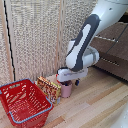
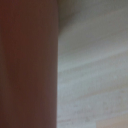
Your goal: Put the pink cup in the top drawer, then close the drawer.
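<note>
My gripper (image 1: 66, 80) sits right on top of the pink cup (image 1: 66, 90), which stands on the wood floor (image 1: 95, 107) directly under my fingers, low enough for a gentle side grasp. Fingers are wide open and not holding it. Wrist view shows a blurred pinkish wall (image 2: 27, 65) right up close, probably the cup, and light wood floor beside it. Dresser (image 1: 114, 50) is well apart, basket (image 1: 22, 102) near.

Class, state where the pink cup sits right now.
In the exterior view, the pink cup stands on the wooden floor directly under the gripper, just right of the patterned box beside the red basket.
</note>
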Available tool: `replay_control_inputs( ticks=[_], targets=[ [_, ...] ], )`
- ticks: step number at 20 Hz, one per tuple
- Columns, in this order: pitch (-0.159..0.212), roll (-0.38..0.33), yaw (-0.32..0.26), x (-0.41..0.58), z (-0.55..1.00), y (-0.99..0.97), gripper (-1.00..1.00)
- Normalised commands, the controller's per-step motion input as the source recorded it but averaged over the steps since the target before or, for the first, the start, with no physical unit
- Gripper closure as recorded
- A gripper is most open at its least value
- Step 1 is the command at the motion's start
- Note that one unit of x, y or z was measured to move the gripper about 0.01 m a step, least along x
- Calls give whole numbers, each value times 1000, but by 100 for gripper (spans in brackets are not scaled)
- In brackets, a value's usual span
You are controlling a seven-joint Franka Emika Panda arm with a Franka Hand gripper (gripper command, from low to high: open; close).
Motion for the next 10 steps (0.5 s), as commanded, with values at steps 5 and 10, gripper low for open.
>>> replay_control_inputs(
  ticks=[5,10],
  targets=[
    [21,0,8,0,-150,-5,100],
    [8,0,0,13,-23,0,100]
  ],
)
